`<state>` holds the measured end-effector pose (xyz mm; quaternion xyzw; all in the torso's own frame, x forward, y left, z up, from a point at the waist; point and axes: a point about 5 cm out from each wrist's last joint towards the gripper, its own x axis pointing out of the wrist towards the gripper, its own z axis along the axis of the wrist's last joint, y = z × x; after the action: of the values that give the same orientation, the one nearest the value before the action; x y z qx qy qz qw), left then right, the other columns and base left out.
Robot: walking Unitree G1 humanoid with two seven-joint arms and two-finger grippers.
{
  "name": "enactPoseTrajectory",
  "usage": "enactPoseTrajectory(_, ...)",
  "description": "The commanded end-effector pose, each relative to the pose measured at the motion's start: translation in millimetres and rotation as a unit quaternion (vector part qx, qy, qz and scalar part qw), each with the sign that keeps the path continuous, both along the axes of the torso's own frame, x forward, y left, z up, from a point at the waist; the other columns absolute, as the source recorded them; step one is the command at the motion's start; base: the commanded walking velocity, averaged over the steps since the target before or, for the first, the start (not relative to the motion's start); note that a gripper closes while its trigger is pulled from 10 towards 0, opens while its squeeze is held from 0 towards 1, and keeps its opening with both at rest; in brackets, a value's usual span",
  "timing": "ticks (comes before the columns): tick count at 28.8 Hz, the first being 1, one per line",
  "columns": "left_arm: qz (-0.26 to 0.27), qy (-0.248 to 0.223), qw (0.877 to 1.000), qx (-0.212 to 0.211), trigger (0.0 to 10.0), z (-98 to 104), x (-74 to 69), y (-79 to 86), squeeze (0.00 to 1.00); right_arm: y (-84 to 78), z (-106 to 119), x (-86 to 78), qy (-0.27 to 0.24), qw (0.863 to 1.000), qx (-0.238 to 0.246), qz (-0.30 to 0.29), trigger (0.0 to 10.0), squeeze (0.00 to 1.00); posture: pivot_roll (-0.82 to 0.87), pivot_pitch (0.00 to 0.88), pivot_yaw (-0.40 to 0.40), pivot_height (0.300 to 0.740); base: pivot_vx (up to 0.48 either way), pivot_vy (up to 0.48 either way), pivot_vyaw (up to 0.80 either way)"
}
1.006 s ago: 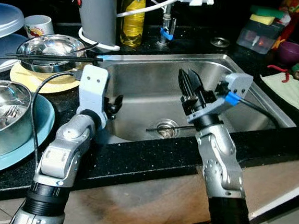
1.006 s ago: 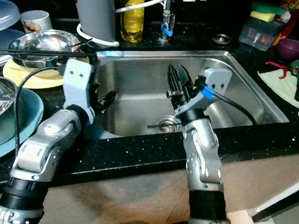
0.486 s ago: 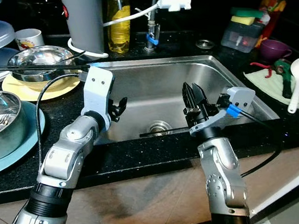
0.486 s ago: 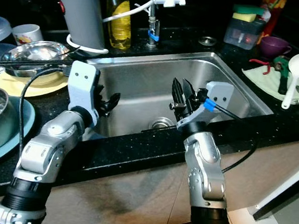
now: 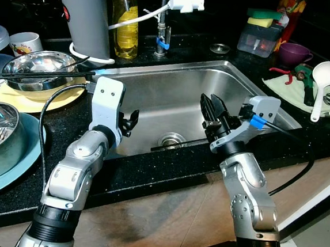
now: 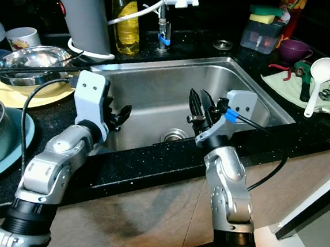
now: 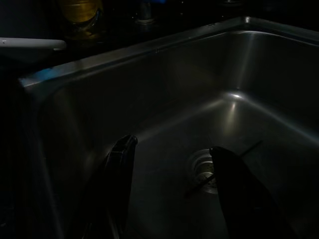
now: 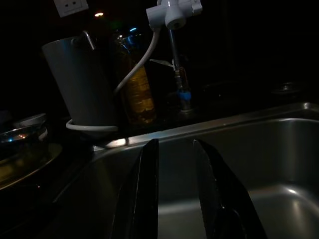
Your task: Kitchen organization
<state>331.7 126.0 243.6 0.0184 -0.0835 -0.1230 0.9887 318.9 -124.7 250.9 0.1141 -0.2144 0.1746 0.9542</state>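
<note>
Black desk [image 5: 166, 173] surrounds the steel sink [image 5: 156, 94]. My left end effector [image 7: 172, 164] and right end effector [image 5: 212, 107] hang above it, both spread open and empty; one chopstick [image 5: 177, 145] lies across the drain [image 5: 172, 140] below them.

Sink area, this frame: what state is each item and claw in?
Stainless steel sink: dry, a thin dark stick lying across the drain.
Left claw: open, empty, over the sink.
Right claw: open, empty, over the sink.
White ladle: lying on the cloth.
</note>
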Motion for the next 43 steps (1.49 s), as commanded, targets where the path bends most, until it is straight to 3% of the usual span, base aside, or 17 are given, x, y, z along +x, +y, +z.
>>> enactPoseTrajectory(1,0.000,0.005,1.000,-0.001,10.0,-2.5,-2.8,-0.8,0.00,2.8,-1.1,-3.0,0.003,1.000,-0.003,0.008,10.0,0.00,-0.08,0.166,0.010,0.740,0.000,0.000,0.00)
enactPoseTrajectory(10,-0.007,0.007,1.000,0.002,10.0,-2.9,-4.0,-2.8,0.00,2.4,-3.2,-5.0,0.009,1.000,-0.001,0.006,10.0,0.00,-0.08,0.172,0.016,0.740,0.000,0.000,0.00)
enactPoseTrajectory(27,-0.010,0.010,1.000,0.002,10.0,-2.9,-4.3,-2.9,0.00,2.3,-4.4,-6.7,0.013,1.000,-0.003,0.005,10.0,0.00,-0.08,0.178,0.017,0.740,-0.335,0.000,0.00)
enactPoseTrajectory(32,-0.004,0.023,1.000,0.013,10.0,-6.8,-4.7,-1.8,0.00,2.9,-4.3,-7.1,0.014,1.000,-0.005,0.008,10.0,0.00,-0.08,0.182,0.013,0.740,0.000,0.000,0.00)
enactPoseTrajectory(36,-0.001,0.031,0.999,0.016,10.0,-10.5,-6.1,-0.9,0.00,4.3,-4.6,-7.5,0.017,1.000,-0.008,0.017,10.0,0.00,-0.08,0.182,0.013,0.740,0.000,0.000,0.00)
enactPoseTrajectory(43,-0.005,0.050,0.998,0.031,10.0,-20.1,-15.2,3.9,0.00,11.7,-14.3,-17.1,0.042,0.996,-0.018,0.080,10.0,0.00,-0.07,0.195,0.000,0.740,0.000,0.000,0.00)
